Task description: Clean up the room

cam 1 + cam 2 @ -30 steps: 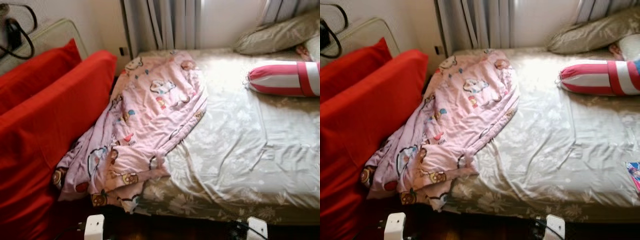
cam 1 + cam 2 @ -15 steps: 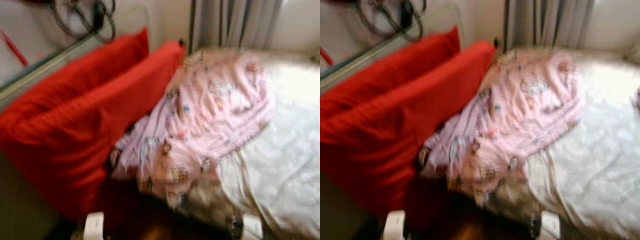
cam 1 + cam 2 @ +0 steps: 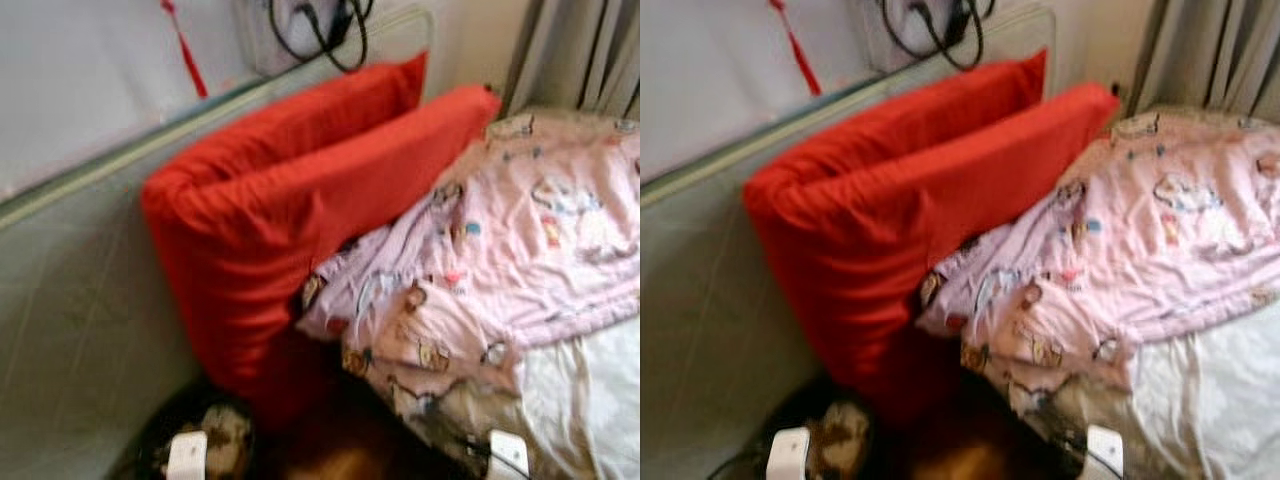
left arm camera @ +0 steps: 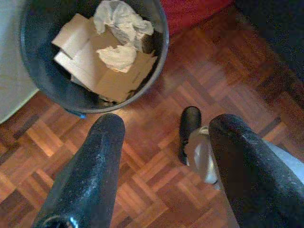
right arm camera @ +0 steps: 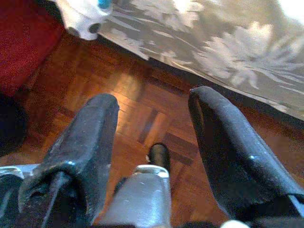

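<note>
A crumpled pink blanket (image 3: 520,250) with cartoon prints lies over the left side of the bed (image 3: 600,400) and hangs off its near corner. One big red cushion (image 3: 300,210), folded over on itself, leans against the grey-green panel on the left, touching the blanket. A dark round bin (image 4: 90,52) holding cardboard and crumpled paper stands on the parquet floor at the foot of the cushion, its rim dim in the head views (image 3: 200,440). My left gripper (image 4: 167,126) hangs open and holds nothing, just short of the bin. My right gripper (image 5: 153,99) is open over the floor beside the bed's flowered sheet (image 5: 228,52).
A grey-green panel (image 3: 80,290) closes off the left side, with black cables (image 3: 320,30) hanging on the wall above it. Grey curtains (image 3: 590,60) hang behind the bed. Parquet floor (image 4: 156,175) runs between the bin and the bed.
The camera has swung left: the bed and blanket now sit at the right of the picture, the striped bolster is out of frame, and the panel and the bin have come into view.
</note>
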Robot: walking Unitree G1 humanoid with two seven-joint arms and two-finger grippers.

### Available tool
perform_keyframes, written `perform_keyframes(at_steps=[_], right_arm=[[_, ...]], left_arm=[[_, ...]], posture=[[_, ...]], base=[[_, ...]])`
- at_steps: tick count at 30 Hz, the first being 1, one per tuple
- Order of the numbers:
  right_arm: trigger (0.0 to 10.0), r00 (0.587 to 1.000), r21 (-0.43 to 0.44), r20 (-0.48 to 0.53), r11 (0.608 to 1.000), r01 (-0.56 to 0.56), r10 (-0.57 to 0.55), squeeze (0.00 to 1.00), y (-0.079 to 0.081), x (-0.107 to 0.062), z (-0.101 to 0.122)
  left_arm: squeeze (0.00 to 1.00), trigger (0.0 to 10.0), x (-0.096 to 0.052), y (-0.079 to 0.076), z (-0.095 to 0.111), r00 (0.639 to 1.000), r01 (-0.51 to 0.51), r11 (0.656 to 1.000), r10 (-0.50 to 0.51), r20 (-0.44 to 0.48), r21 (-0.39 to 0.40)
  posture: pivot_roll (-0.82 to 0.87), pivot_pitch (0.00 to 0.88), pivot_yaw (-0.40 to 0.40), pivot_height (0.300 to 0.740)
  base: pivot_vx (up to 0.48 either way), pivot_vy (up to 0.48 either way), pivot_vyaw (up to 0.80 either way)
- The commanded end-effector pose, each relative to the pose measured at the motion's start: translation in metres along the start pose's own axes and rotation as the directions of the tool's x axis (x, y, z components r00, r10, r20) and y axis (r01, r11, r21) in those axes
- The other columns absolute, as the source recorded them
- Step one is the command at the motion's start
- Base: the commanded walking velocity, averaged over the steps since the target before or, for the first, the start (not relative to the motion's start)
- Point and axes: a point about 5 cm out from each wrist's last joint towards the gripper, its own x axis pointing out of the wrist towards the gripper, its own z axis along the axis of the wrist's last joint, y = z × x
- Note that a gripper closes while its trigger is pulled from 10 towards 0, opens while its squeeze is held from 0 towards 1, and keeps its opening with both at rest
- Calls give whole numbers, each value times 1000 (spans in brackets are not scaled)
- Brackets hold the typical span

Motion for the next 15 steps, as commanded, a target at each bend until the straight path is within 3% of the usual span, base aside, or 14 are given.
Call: perform_keyframes(at_steps=[1,7,15], right_arm=[[10000,1000,19,-3,1000,13,-13,0,-8,-1,-1],[10000,1000,19,4,1000,12,-12,0,-9,0,4],[10000,999,18,-1,999,40,-40,0,-20,-3,2]], left_arm=[[0,10000,0,0,1,1000,-3,1000,3,2,7],[0,10000,1,-1,3,1000,-2,1000,2,11,-1],[0,10000,1,-2,6,1000,2,1000,-2,15,4]], posture=[[51,0,63,740],[50,11,61,740],[48,6,28,740]], base=[[0,0,0],[0,0,0],[0,0,-668]])
